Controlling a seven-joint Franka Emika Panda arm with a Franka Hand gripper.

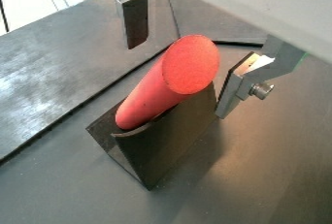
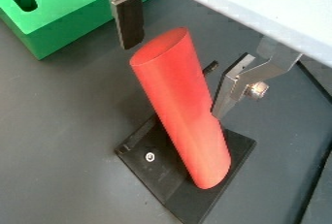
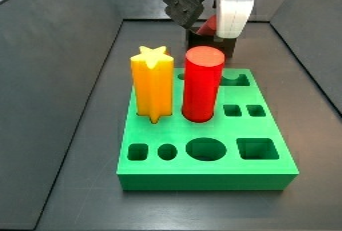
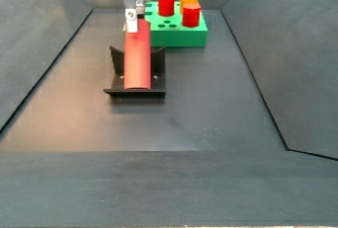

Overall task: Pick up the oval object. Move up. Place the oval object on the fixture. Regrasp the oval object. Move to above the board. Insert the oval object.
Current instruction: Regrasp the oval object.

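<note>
The fingers (image 2: 124, 19) of the gripper (image 2: 182, 53) stand apart at the upper end of the oval object (image 2: 182, 107), gripping nothing. It leans on the fixture (image 4: 134, 82), so placing looks done; regrasp and insertion into the board (image 4: 179, 33) remain

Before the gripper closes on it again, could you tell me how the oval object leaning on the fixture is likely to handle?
The oval object looks rigid and smooth, so it may slip between the fingers. It rests tilted on the fixture, so a sideways nudge could probably roll it off. The gripper straddles its upper end, open and apparently not touching.
</note>
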